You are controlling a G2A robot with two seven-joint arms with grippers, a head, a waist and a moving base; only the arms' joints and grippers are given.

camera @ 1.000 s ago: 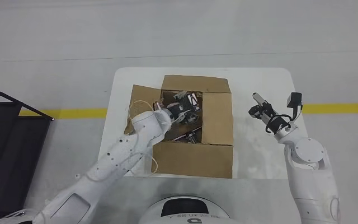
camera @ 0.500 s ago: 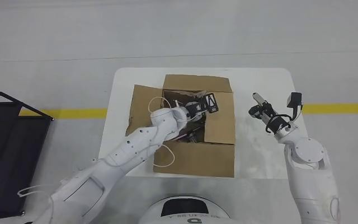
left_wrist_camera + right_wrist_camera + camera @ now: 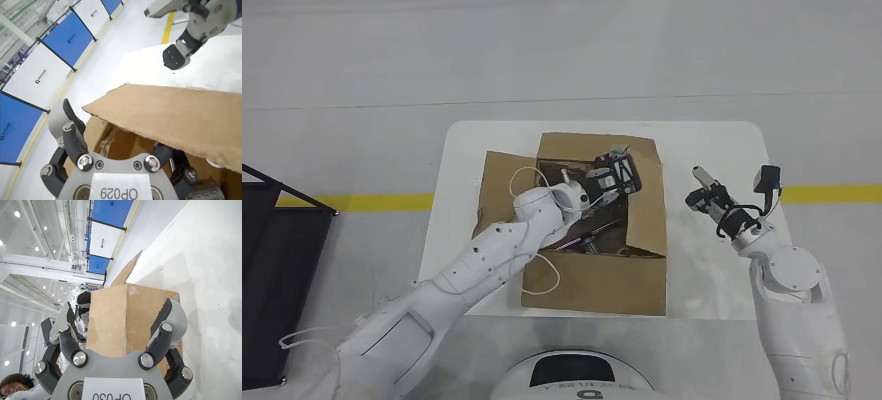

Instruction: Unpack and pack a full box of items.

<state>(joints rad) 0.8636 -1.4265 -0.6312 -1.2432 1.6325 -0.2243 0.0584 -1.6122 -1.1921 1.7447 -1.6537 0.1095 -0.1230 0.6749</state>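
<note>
Top view is showing the cardboard box point(image 3: 587, 285) standing with open flaps in the middle of the white table point(image 3: 467, 160), and some metal parts point(image 3: 582, 240) are lying inside it. The left gripper point(image 3: 622, 178) is hanging over the far right part of the box, just beside the raised right flap point(image 3: 644, 215), with its fingers spread wide and holding nothing. The right gripper point(image 3: 707, 188) is hovering above the table to the right of the box, near it but apart, also wide open.
</note>
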